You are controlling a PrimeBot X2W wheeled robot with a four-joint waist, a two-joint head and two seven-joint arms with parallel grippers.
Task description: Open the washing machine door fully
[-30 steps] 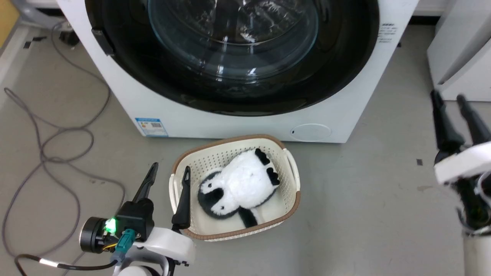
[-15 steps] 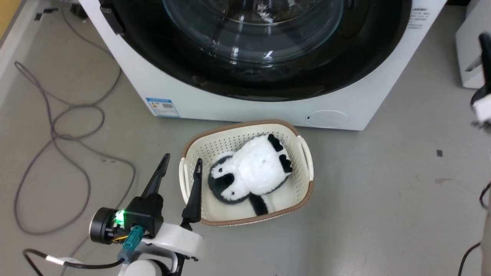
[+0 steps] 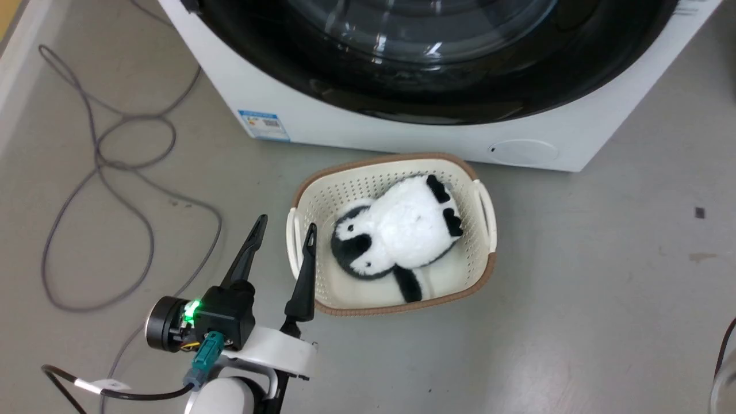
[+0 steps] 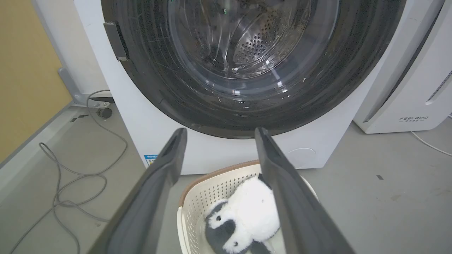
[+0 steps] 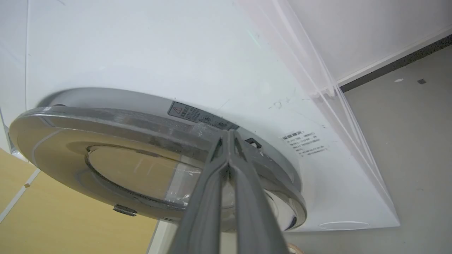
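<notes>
The washing machine door (image 3: 437, 98), round with a glossy black rim and a bulging glass centre, stands slightly open from the white washer front (image 3: 402, 141). In the left wrist view the door (image 4: 197, 106) faces me, the steel drum visible behind the glass. My left gripper (image 3: 286, 226) is open and holds nothing, low beside a basket; its fingers (image 4: 166, 169) frame the door's lower rim from a distance. The right wrist view shows the door (image 5: 106, 120) edge-on. My right gripper (image 5: 229, 133) is shut, its tips together at the rim's edge beside a small black catch (image 5: 250, 141).
A cream basket (image 3: 379, 164) holding a plush penguin (image 3: 402, 230) stands on the floor just in front of the washer. Grey cables (image 3: 115, 144) loop on the floor at the left. A white appliance (image 4: 413, 88) stands right of the washer, a yellow wall (image 4: 21, 70) to the left.
The head camera has shifted, sliding the scene up and right. My right gripper rose along the right side and left the head view. The left gripper kept its place by the basket.
</notes>
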